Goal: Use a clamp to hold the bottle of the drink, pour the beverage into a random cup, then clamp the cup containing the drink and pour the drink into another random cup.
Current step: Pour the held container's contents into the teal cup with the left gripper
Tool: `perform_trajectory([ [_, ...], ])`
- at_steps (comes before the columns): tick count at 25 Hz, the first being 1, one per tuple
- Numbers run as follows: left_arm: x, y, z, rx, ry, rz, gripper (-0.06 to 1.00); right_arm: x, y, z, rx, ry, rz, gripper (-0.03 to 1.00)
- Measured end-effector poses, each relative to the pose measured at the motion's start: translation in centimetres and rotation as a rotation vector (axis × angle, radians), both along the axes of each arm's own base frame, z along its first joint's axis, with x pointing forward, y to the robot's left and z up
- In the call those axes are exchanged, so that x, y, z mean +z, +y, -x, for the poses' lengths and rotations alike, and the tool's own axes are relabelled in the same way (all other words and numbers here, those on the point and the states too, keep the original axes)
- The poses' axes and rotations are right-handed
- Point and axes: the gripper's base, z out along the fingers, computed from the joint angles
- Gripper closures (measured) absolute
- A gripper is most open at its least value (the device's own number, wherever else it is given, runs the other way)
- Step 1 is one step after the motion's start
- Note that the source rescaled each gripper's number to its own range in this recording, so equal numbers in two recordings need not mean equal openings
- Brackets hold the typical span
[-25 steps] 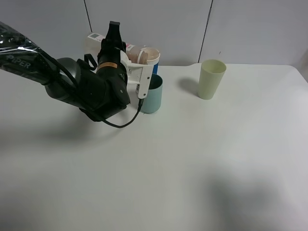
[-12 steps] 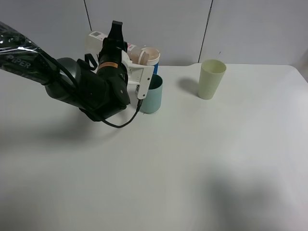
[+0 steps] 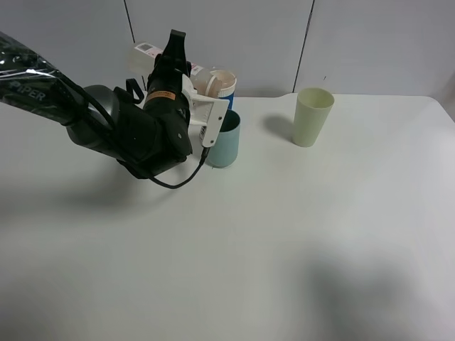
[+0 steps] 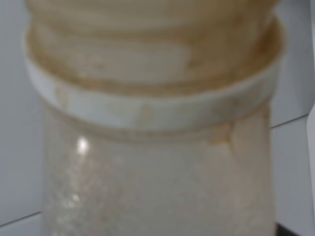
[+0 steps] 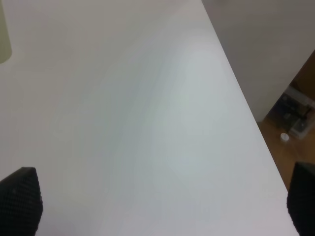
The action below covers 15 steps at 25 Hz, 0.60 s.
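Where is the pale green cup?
In the high view, the pale green cup stands upright toward the back right, well apart from the blue cup.

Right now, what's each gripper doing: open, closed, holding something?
Left gripper: closed on the bottle, tilted above the blue cup.
Right gripper: open, holding nothing.

Only one thing you can read: "PIPER", white letters on the left arm (image 3: 32, 91). The bottle (image 3: 212, 78) label (image 3: 147, 50) and the orange sticker (image 3: 161, 96) are too small to read.
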Motion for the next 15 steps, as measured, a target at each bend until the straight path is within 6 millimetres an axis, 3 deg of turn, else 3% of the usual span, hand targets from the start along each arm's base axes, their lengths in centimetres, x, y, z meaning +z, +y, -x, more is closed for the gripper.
perform_trajectory([
  [15, 0.48, -0.89, -0.04, -0.093, -0.044, -0.141, 0.9, 0.0, 0.0, 0.0, 0.0, 0.0, 0.0, -0.03],
])
